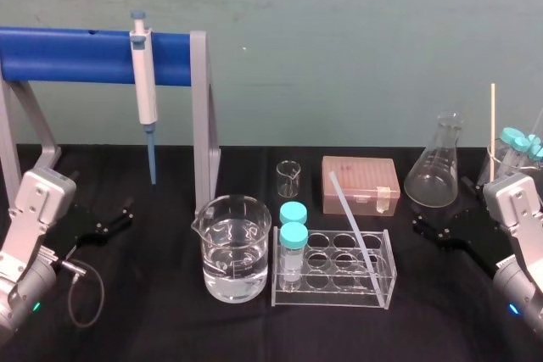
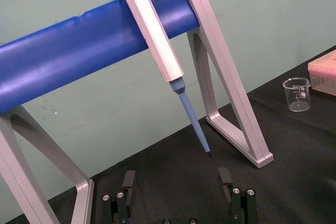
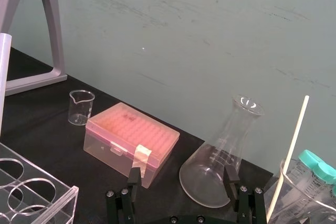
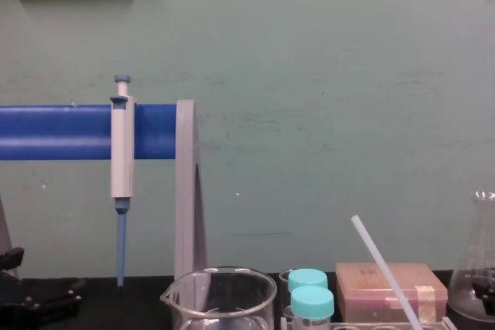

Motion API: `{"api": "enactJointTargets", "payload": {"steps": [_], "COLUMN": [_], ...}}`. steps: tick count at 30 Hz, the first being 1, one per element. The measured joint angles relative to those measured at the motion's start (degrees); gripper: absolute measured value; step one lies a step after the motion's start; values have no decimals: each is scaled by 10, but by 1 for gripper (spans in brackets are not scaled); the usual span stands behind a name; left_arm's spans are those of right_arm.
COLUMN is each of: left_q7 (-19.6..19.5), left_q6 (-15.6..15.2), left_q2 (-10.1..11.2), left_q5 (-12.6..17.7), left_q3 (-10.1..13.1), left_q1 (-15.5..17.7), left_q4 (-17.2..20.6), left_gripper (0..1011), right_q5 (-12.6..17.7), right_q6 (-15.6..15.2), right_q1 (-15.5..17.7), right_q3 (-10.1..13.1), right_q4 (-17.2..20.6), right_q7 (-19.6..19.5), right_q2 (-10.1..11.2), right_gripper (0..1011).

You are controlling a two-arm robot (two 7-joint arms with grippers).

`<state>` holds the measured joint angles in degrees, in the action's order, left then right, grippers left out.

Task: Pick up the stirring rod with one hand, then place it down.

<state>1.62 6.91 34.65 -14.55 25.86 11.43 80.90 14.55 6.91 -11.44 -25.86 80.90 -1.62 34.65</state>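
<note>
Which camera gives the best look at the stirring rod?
The head view: the stirring rod shows full length, leaning in the test tube rack. In the chest view the rod loses its lower end at the frame edge. The left gripper and right gripper rest open at the sides.

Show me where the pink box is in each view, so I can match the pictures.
Head: pink box mid-table, behind the rack.
Chest: pink box low, right of centre, behind the rod.
Left wrist: one corner at the frame edge, past the small beaker.
Right wrist: pink box between the small beaker and the flask.
Shared landmark: the grey stand leg.
</note>
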Motion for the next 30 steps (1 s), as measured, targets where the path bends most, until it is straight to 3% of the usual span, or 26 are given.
{"api": "enactJointTargets", "payload": {"steps": [23, 27, 30], "left_q7": [0, 0, 0], "left_q6": [0, 0, 0], "left_q2": [0, 0, 0], "left_q5": [0, 0, 0], "left_q3": [0, 0, 0], "left_q1": [0, 0, 0], "left_q4": [0, 0, 0], "left_gripper": [1000, 1000, 1000], "right_q5": [1, 18, 50], "right_q6": [-1, -9, -25], "right_q1": [1, 7, 22], "right_q3": [3, 18, 36], "right_q4": [1, 21, 57], "right_q7": [1, 20, 48], "right_q2": [0, 4, 15], "right_gripper": [1000, 1000, 1000]}}
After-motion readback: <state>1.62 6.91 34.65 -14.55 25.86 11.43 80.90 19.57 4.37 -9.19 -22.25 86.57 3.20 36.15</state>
